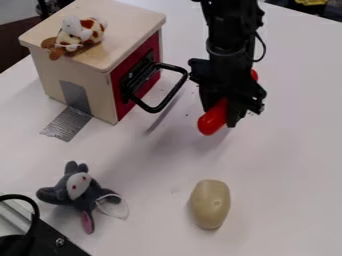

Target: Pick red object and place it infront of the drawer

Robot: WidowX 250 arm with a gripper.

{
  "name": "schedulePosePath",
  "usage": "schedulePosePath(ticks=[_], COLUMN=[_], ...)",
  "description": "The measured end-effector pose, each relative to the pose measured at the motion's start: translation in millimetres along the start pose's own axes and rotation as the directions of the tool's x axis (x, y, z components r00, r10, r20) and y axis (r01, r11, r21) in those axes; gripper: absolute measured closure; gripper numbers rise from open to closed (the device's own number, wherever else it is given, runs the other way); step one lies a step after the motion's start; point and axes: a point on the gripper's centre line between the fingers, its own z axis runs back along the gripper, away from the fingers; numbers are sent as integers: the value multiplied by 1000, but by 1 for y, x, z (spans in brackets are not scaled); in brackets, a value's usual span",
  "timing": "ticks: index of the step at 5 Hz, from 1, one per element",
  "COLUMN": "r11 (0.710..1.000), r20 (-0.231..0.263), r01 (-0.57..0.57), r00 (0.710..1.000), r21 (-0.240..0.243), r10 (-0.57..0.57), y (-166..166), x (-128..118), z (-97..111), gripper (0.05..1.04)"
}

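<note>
A white table (287,150) spreads beneath everything. At left, a spotted plush (81,34) lies on the wooden box (73,75), a grey plush (79,190) nearer the camera; then the red drawer's black handle (175,90), a beige, potato-like object (210,204), and the gripper (222,114), clamped on the red object (212,120) beyond it.

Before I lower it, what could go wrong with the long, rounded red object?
The black two-finger gripper hangs near the looped black handle on the flat red drawer front and might catch it. The red object sticks out past the gripper, so its rounded end could touch first and twist, or roll once released.
</note>
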Motion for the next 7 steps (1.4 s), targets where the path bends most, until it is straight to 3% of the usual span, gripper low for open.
schedulePosePath(ticks=[2,3,4,5,7], r11=[999,998,999,1000,1000], r20=[-128,-153,-159,-110,-21], r01=[-10,-17,-23,-18,-26], r00=[992,988,987,994,999], r21=[-48,-57,-40,-15,15], r10=[4,8,16,16,26], y=[-5,-7,-5,-2,1], x=[-10,-13,-14,-1,4], z=[-38,-38,-31,-1,69], gripper=[584,537,233,74,83])
